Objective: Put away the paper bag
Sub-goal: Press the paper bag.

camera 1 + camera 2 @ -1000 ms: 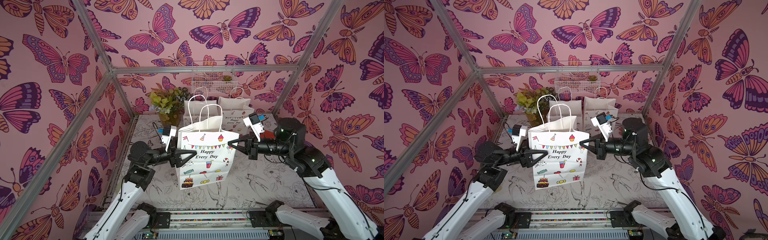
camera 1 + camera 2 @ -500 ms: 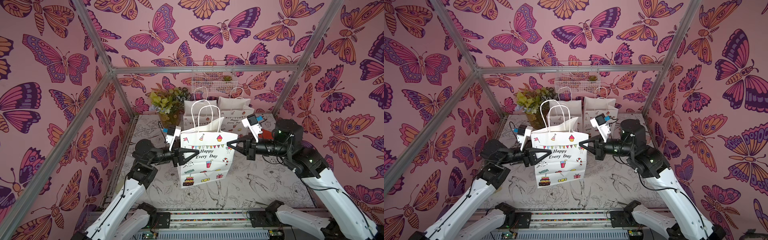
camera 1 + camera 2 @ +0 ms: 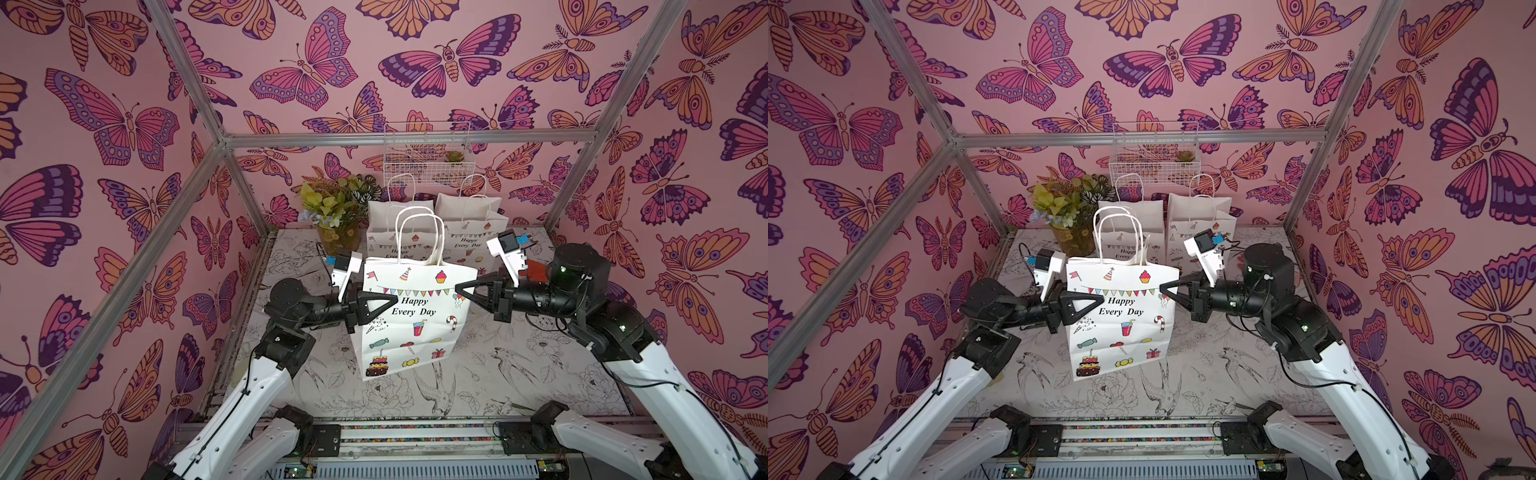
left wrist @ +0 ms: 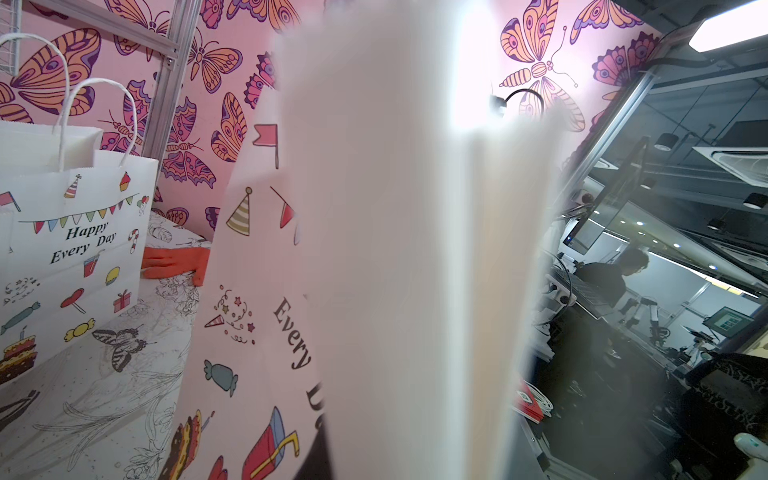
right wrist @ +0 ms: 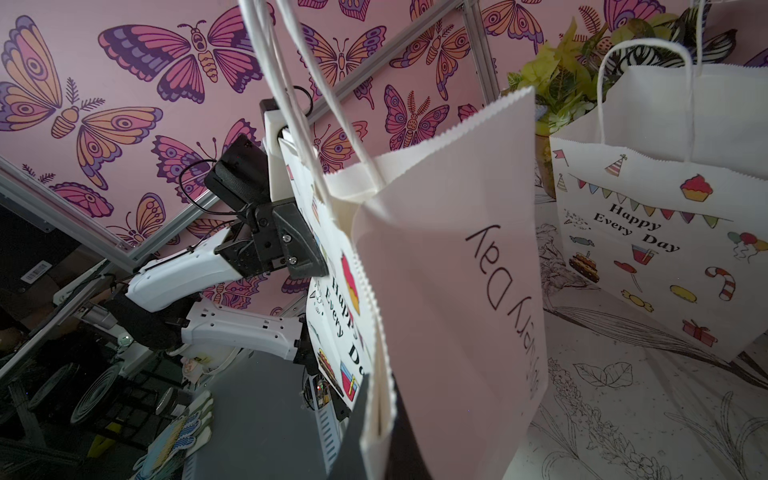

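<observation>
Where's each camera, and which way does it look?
Both top views: high in front, looking down at the paper bag, showing left arm, right arm, left claw and right claw pinching its sides.
Left wrist: on the left arm, facing rightward across the bag, blurred; hardly any robot shows.
Right wrist: on the right arm, facing leftward at the bag; its fingers flank the bag's edge.
Shared: right wrist and top views show the left claw.
</observation>
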Tool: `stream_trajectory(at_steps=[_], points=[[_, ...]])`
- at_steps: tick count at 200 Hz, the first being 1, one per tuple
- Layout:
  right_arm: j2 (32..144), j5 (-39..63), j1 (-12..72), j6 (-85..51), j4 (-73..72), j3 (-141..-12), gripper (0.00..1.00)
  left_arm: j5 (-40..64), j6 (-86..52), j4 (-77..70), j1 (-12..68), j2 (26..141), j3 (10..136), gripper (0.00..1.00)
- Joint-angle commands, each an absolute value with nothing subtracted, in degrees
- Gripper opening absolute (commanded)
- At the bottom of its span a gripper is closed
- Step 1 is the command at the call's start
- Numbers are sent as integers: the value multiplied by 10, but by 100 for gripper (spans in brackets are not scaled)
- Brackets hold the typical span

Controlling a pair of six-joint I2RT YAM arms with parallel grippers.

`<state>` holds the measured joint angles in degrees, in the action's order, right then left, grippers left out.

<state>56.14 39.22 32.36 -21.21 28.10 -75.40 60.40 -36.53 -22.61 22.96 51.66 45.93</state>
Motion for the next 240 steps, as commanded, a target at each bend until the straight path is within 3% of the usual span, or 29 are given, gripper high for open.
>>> stream_trajectory(at_steps=[1, 28, 53, 94, 113, 134, 184, 240], points=[[550, 401, 329, -215, 241, -744, 27, 611, -383, -260, 236, 540, 472, 9], [512, 333, 329, -185, 248, -721, 77, 643, -419, -263, 223, 586, 518, 6], [469, 241, 328, -146, 300, -712, 100, 684, -474, -270, 188, 613, 575, 6], [384, 135, 327, -92, 374, -684, 99, 749, -691, -471, 151, 684, 632, 6], [374, 125, 325, -91, 374, -658, 99, 773, -798, -587, 145, 734, 645, 7], [427, 164, 316, -100, 372, -651, 99, 763, -1002, -811, 137, 818, 675, 9], [486, 355, 284, -193, 208, -591, 99, 780, -1056, -815, 136, 855, 738, 10], [514, 423, 282, -241, 111, -566, 99, 778, -1086, -815, 137, 849, 755, 11]])
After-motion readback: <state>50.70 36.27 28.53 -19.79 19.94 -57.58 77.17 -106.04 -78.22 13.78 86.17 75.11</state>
